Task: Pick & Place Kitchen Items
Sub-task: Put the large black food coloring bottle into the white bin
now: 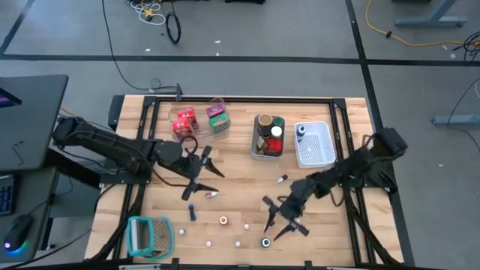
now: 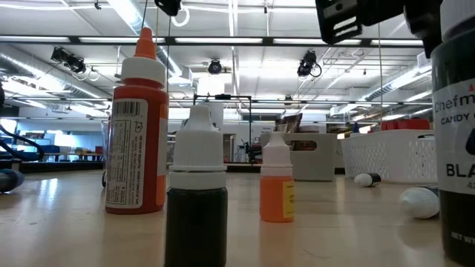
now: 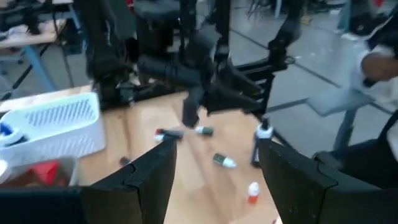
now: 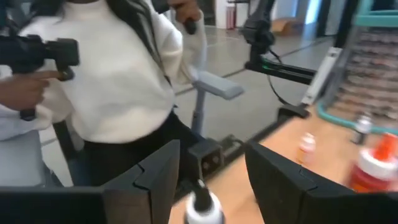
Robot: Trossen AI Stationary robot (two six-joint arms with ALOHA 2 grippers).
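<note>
Several small capped bottles stand or lie on the wooden table's near half: an orange bottle (image 2: 137,126), a dark white-capped bottle (image 2: 197,194), a small orange one (image 2: 277,184), and a black bottle (image 1: 265,241). My right gripper (image 1: 276,225) hovers open just over this group. In its wrist view a white-capped bottle (image 4: 204,206) shows low between the open fingers, apart from them. My left gripper (image 1: 196,174) is open at the table's middle left, above a small piece (image 1: 212,194), with nothing between its fingers (image 3: 214,180).
Along the far side stand a clear bin (image 1: 217,105) with red and green packets, a grey bin (image 1: 256,139) with jars, and a white basket (image 1: 315,146). A teal-and-white ribbed holder (image 1: 150,234) lies at the near left. A person in a white top (image 4: 118,81) sits at the table's near side.
</note>
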